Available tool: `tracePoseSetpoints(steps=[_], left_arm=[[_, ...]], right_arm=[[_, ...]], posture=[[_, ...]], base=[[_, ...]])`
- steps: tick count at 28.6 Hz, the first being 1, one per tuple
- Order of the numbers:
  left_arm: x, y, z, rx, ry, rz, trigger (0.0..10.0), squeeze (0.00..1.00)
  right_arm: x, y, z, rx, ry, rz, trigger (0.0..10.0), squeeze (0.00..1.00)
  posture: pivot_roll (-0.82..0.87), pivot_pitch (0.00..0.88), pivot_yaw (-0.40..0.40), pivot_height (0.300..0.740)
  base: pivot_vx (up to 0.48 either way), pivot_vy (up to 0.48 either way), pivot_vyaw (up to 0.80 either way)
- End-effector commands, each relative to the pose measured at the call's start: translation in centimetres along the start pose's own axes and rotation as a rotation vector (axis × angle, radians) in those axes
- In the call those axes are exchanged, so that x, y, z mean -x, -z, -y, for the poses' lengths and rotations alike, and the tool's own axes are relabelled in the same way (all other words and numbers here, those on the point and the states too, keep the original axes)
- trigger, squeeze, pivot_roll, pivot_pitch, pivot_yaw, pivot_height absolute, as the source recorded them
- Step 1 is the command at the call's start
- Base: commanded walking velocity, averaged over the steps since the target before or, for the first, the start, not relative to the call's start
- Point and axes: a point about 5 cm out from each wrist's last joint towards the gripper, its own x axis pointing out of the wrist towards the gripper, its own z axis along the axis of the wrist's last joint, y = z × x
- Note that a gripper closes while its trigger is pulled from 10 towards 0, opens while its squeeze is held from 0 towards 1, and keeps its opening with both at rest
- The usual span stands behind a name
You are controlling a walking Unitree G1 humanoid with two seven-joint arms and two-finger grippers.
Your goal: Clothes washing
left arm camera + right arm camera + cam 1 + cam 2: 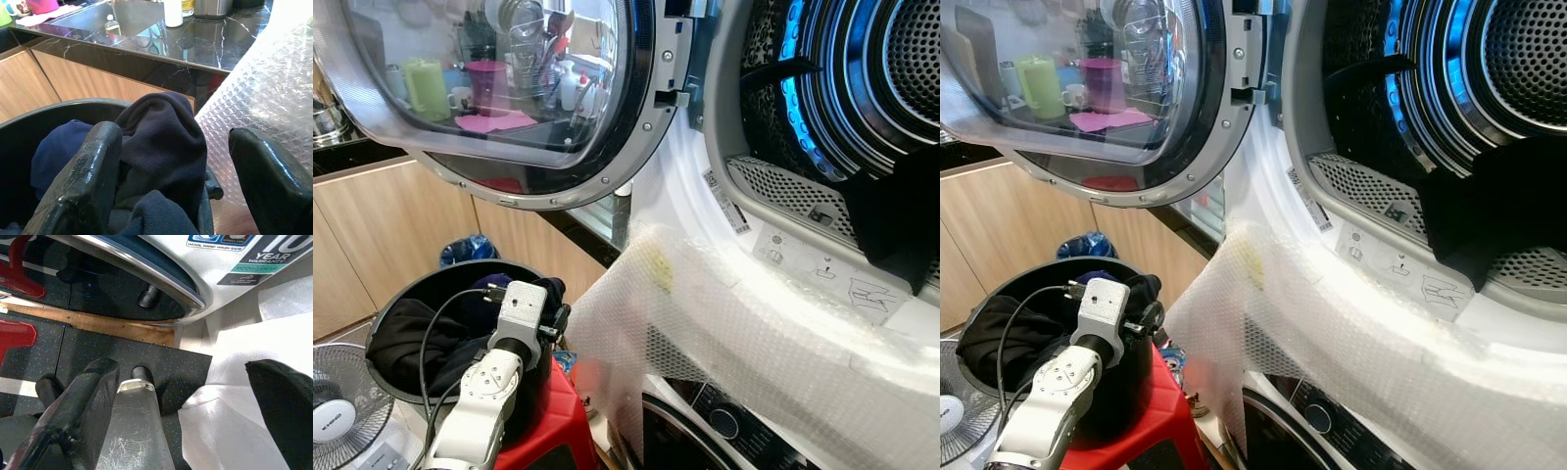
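A kitchen lies ahead to my left: wood cabinet fronts [382, 225] under a dark marble bench [186, 44] that carries a white bottle [172, 12]. Ahead, the upper machine's round glass door [499, 88] is swung wide to my left, and its drum [862, 88] gapes open, ringed in blue light, with a dark garment [1489, 211] hanging over its lower lip. Bubble wrap [744, 333] drapes the front below, over the second machine, whose knob [724, 423] shows beneath it. My left arm is bent low at my left, its wrist angled up so that my left tool [171, 166] hovers over the black bucket [391, 313] of dark clothes [161, 137], which sits on a red stool [553, 431]. Its fingers [83, 181] stand apart, with a navy fleece bunched between them, not pinched. The bubble wrap hangs just beside the bucket's rim, leaving little room on that side. A fan [342, 392] stands near my left. My right tool [181, 416] hangs low, pointing at the dark speckled floor [98, 347] before the lower machine's door [98, 284], its fingers apart with nothing between them.
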Motion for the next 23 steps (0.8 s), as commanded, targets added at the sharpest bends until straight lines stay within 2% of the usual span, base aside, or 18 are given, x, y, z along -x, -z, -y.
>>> tracePoseSetpoints(steps=[1,3,4,5,6,7,8,10,12,13,17,18,19,21,23], left_arm=[[0.1,-0.2,0.0,0.001,-0.001,0.005,10.0,0.00],[0.1,-0.2,0.0,0.001,-0.001,0.005,10.0,0.00],[0.8,-1.9,-3.6,0.090,-0.193,0.032,10.0,1.00],[1.3,-2.5,-5.5,0.127,-0.277,0.050,10.0,1.00],[1.5,-3.0,-6.5,0.139,-0.305,0.072,10.0,1.00],[1.2,-3.9,-6.2,0.070,-0.222,0.130,10.0,1.00],[1.2,-3.9,-6.2,0.070,-0.222,0.130,10.0,1.00],[1.0,-4.4,-5.5,0.003,-0.143,0.163,10.0,1.00],[0.9,-4.7,-4.9,-0.028,-0.093,0.181,10.0,1.00],[0.8,-4.8,-4.4,-0.031,-0.074,0.183,10.0,1.00],[0.9,-4.4,-4.2,0.035,-0.107,0.128,10.0,1.00],[0.7,-4.3,-4.2,0.057,-0.114,0.116,10.0,0.00],[0.4,-4.2,-4.2,0.088,-0.105,0.101,10.0,0.00],[0.1,-4.2,-4.1,0.097,-0.091,0.089,10.0,0.00],[-0.5,-3.7,-3.6,0.080,-0.023,0.050,10.0,0.00]], right_arm=[[0.0,0.0,0.1,0.003,0.005,-0.002,10.0,0.00],[0.0,0.0,0.1,0.003,0.005,-0.002,10.0,0.00],[-0.1,-0.3,-0.3,0.036,-0.017,-0.002,10.0,0.00],[-0.1,-0.7,-0.5,0.057,-0.027,0.004,10.0,0.00],[-0.1,-0.9,-0.6,0.069,-0.033,0.008,10.0,0.00],[-0.2,-1.1,-0.6,0.072,-0.032,0.013,10.0,0.00],[-0.2,-1.1,-0.6,0.072,-0.032,0.013,10.0,0.00],[-0.2,-1.2,-0.6,0.063,-0.027,0.018,10.0,0.00],[-0.2,-1.3,-0.4,0.056,-0.023,0.021,10.0,0.00],[-0.2,-1.3,-0.3,0.056,-0.020,0.020,10.0,0.00],[-0.2,-1.0,-0.1,0.050,-0.013,0.014,10.0,0.00],[-0.2,-0.9,0.0,0.050,-0.012,0.012,10.0,0.00],[-0.2,-0.8,-0.1,0.052,-0.012,0.011,10.0,0.00],[-0.2,-0.8,-0.1,0.054,-0.012,0.008,10.0,0.00],[-0.1,-0.6,-0.1,0.066,-0.015,0.002,10.0,0.00]], posture=[[0.38,0.000,-0.065,0.740],[0.38,0.000,-0.065,0.740],[0.47,0.000,-0.098,0.740],[0.47,0.000,-0.099,0.740],[0.46,0.000,-0.098,0.740],[0.45,0.000,-0.096,0.740],[0.45,0.000,-0.096,0.740],[0.45,0.000,-0.095,0.740],[0.44,0.000,-0.090,0.740],[0.43,0.000,-0.087,0.740],[0.43,0.000,-0.085,0.740],[0.43,0.000,-0.086,0.740],[0.43,0.000,-0.091,0.740],[0.43,0.000,-0.091,0.740],[0.43,0.000,-0.092,0.740]], base=[[0.000,0.000,0.00],[0.000,0.000,0.00],[0.000,0.000,0.00],[0.000,0.000,0.00],[0.000,0.000,0.00],[0.000,0.000,0.00],[0.000,0.000,0.00],[0.000,0.000,0.00],[0.000,0.000,0.00],[0.000,0.000,0.00],[0.000,0.000,0.00],[0.000,0.000,0.00],[0.000,0.000,0.00],[0.000,0.000,0.00],[0.000,0.000,0.00]])
